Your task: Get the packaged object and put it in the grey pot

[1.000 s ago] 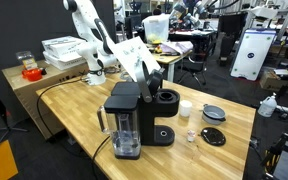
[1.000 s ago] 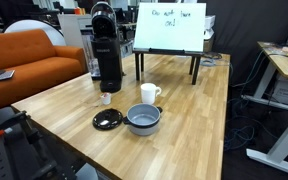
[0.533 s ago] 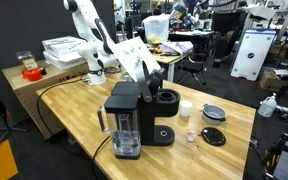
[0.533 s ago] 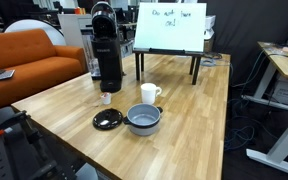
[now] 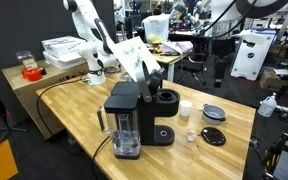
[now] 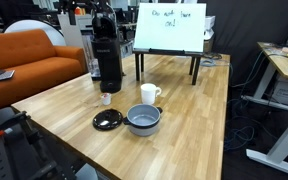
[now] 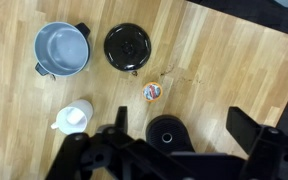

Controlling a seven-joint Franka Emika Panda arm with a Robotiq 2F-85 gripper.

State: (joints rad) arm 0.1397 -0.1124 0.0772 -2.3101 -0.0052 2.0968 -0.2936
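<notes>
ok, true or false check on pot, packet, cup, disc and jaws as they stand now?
The grey pot is empty. True.
The packaged object lies in the pot. False: it lies on the wooden table, near the black disc.
The white cup stands on the disc. False: it stands on the table, beside the pot.
The jaws are open and hold nothing. True.
</notes>
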